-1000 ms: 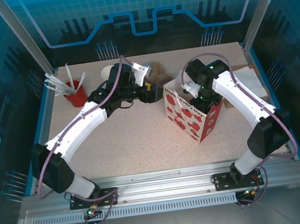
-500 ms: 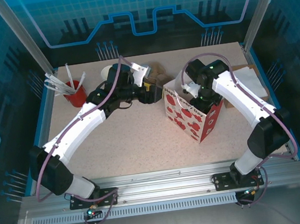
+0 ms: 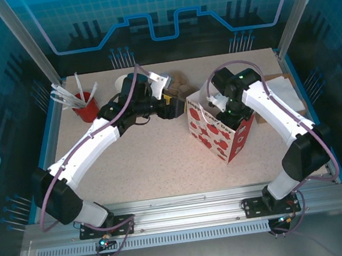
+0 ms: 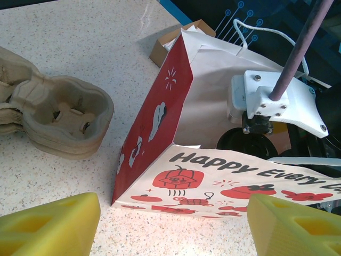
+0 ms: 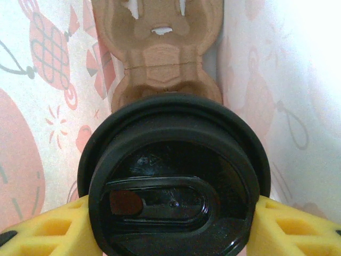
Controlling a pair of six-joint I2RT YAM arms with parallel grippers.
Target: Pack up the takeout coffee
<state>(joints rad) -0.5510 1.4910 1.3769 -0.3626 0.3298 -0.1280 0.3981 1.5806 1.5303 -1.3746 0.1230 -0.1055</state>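
Note:
The strawberry-print paper bag (image 3: 219, 135) stands open right of the table's middle. My right gripper (image 5: 170, 226) reaches down into it, yellow fingers (image 5: 48, 229) shut on either side of the takeout coffee (image 5: 173, 181), whose black lid faces the camera. Beneath the cup, a brown pulp cup carrier (image 5: 160, 58) lies on the bag's floor. In the left wrist view the black lid (image 4: 242, 140) shows inside the bag (image 4: 160, 122) under the right wrist mount. My left gripper (image 4: 170, 226) hovers open just left of the bag, touching nothing; in the top view the left gripper (image 3: 178, 107) sits by the bag's upper left corner.
A stack of pulp cup carriers (image 4: 53, 114) lies behind the left gripper. At the back left stand a red cup of straws (image 3: 84, 105) and a stack of white paper cups (image 3: 124, 82). A flat brown box with white paper (image 3: 286, 91) sits right of the bag.

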